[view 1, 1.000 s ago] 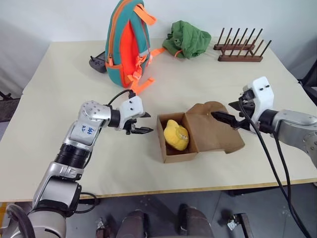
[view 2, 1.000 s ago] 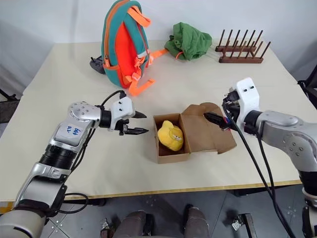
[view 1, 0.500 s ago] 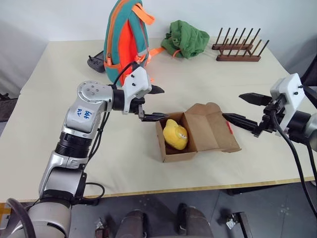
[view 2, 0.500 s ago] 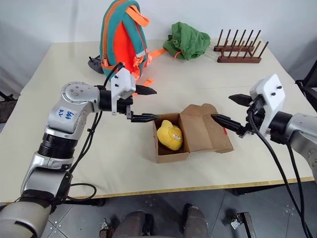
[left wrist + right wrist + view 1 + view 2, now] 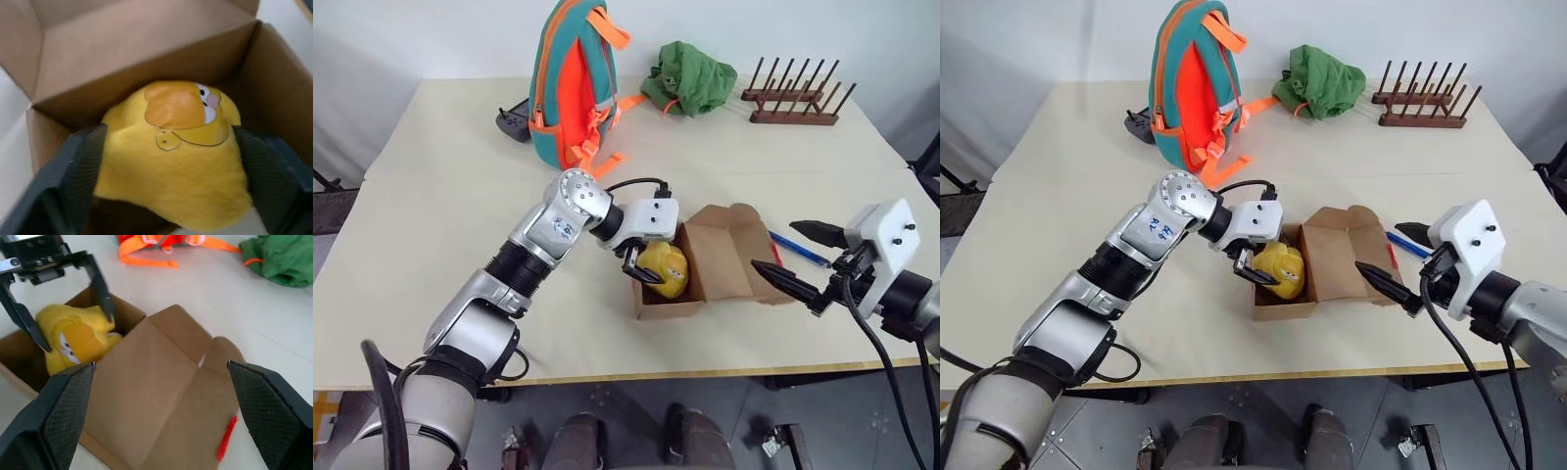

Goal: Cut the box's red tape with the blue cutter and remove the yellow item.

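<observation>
The yellow item [image 5: 171, 156], a plush toy with an orange patch and a cartoon face, is sitting inside the open box [image 5: 724, 257] mid-tabletop [image 5: 440, 186]. The left claw [image 5: 644, 266] is straddling it, fingers [image 5: 80, 166] spread at either flank. The blue cutter [image 5: 800, 249] is lying at the box's three o'clock; the right claw [image 5: 800, 259] is hovering there, spread wide.

Yellow item [image 5: 663, 269] inside box [image 5: 729, 257]

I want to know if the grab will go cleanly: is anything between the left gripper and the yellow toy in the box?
Nothing visible. The left gripper has a finger on each side of the yellow toy inside the open box, flaps folded back.
</observation>
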`<action>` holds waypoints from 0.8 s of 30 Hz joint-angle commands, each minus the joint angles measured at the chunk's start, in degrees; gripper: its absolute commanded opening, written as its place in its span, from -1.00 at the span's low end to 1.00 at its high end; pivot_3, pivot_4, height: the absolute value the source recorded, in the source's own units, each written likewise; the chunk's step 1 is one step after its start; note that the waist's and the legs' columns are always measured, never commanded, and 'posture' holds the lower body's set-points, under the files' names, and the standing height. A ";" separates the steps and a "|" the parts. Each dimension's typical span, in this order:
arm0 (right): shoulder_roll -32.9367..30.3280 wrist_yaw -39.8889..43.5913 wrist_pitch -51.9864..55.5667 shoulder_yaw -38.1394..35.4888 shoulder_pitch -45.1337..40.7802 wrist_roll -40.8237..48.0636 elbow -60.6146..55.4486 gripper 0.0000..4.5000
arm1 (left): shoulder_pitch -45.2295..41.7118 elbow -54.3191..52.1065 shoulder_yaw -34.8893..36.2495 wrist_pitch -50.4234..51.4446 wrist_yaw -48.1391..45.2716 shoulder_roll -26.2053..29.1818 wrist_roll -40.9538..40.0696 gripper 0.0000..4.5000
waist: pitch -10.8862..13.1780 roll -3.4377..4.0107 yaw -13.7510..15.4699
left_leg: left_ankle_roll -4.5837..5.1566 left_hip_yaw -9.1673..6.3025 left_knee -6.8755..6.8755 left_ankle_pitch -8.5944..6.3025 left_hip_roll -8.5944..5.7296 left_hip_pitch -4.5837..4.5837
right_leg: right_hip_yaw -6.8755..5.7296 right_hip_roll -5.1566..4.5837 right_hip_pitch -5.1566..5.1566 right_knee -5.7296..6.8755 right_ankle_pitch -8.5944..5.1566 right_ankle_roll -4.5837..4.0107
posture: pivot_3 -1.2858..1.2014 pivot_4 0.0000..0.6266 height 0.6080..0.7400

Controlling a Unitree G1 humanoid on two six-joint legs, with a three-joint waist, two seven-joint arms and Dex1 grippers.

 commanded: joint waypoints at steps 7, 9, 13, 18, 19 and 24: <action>0.81 0.28 -1.42 -3.29 1.81 -0.16 -2.40 1.00 | -1.41 0.86 2.44 -3.13 0.60 -1.85 0.41 -0.53 | 0.00 0.00 0.18 | 0.10 -0.09 0.34 -0.06 0.01 -0.13 | -0.01 -0.01 0.00 0.12 0.01 0.00 | 0.03 -0.52 1.00; 1.03 2.28 -2.99 -3.81 3.02 -0.55 -2.32 1.00 | -1.57 0.61 3.80 -2.66 0.95 -2.14 -0.62 -0.76 | 0.00 0.00 0.17 | 0.10 -0.09 0.36 -0.06 0.01 -0.13 | 0.00 -0.02 0.00 0.15 0.01 -0.01 | 0.03 -0.52 1.00; 2.88 7.39 -7.52 -4.78 5.76 -0.90 -1.56 1.00 | -2.28 0.21 7.75 -0.55 2.52 -3.07 -2.82 -0.97 | 0.01 -0.01 0.21 | 0.10 -0.10 0.36 -0.06 0.01 -0.13 | -0.01 -0.02 0.00 0.16 0.01 -0.01 | 0.03 -0.52 1.00; 1.39 12.71 -11.05 -2.58 7.66 -5.18 1.72 1.00 | -4.56 -1.76 15.21 4.16 5.57 -3.45 -7.62 -0.97 | 0.02 -0.03 0.08 | 0.11 -0.10 0.41 -0.06 0.00 -0.13 | 0.00 -0.02 0.01 0.19 0.01 0.00 | 0.03 -0.52 1.00; 1.35 12.68 -11.09 -2.43 6.54 -5.02 2.46 1.00 | -5.20 -1.86 16.41 5.31 6.21 -3.40 -8.37 -0.97 | 0.02 -0.03 0.06 | 0.11 -0.09 0.43 -0.06 0.00 -0.13 | 0.01 -0.02 0.01 0.21 0.01 0.00 | 0.03 -0.52 1.00; -0.18 14.44 -9.72 -2.22 2.97 -4.44 4.72 1.00 | -6.40 -5.07 21.32 11.44 7.51 -0.33 -11.69 -0.97 | 0.02 -0.03 -0.13 | 0.10 -0.12 0.43 -0.06 0.02 -0.08 | 0.04 -0.02 0.01 0.29 0.01 0.00 | 0.03 -0.52 1.00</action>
